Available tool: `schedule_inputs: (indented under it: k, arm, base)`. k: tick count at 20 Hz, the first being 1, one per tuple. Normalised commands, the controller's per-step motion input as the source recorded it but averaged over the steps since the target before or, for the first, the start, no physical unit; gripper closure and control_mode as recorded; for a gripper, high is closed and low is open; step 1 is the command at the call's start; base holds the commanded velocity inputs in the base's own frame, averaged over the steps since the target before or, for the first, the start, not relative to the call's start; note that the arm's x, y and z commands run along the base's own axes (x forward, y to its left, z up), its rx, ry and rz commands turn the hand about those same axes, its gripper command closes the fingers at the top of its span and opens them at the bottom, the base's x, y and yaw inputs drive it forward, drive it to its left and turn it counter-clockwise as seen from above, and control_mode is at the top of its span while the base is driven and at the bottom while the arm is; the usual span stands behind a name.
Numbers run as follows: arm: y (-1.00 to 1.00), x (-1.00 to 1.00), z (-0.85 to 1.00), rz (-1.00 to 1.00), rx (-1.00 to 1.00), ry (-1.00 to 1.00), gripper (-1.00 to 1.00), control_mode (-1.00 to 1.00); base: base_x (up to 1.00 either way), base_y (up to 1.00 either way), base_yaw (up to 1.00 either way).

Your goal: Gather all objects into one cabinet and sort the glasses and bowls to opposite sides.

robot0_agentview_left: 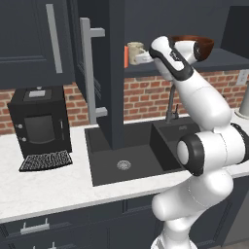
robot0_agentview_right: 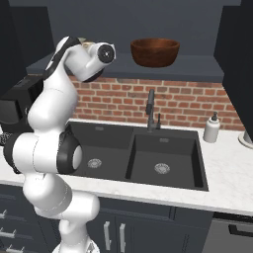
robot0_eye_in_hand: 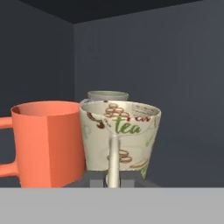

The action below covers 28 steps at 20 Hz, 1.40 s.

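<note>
Hand view puts us inside the cabinet (robot0_agentview_left: 160, 68): the cream mug (robot0_eye_in_hand: 120, 135) stands upright, handle turned toward us, its rim touching the orange mug (robot0_eye_in_hand: 48, 142), the grey-green cup (robot0_eye_in_hand: 108, 95) just behind. We see the gripper (robot0_eye_in_hand: 113, 180) pressed together on the cream mug's handle (not yet let go). At the shelf's opposite end sits the brown bowl (robot0_agentview_right: 154, 52), so we judge the sorting nearly finished
</note>
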Motion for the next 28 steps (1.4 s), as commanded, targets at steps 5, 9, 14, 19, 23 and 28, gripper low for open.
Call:
schedule_inputs:
  k: [5,9,14,19,23,28]
  arm:
    - [0.06,0.01,0.00,0.00,0.00,0.00,-1.00,-1.00]
    - [0.00,0.00,0.00,0.00,0.00,0.00,-1.00,-1.00]
    - [-0.07,-0.11,0.00,0.00,0.00,0.00,-1.00,-1.00]
    - [-0.51,-0.56,0.05,-0.09,0.00,-0.01,-1.00,-1.00]
    - [-0.60,-0.69,0.09,-0.11,0.01,0.00,-1.00,-1.00]
    - [-0.46,-0.92,0.14,-0.15,0.00,0.00,-1.00,-1.00]
  base:
    - [0.00,0.00,0.00]
    - [0.00,0.00,0.00]
    - [0.00,0.00,0.00]
    - [0.00,0.00,0.00]
    - [0.00,0.00,0.00]
    - [0.00,0.00,0.00]
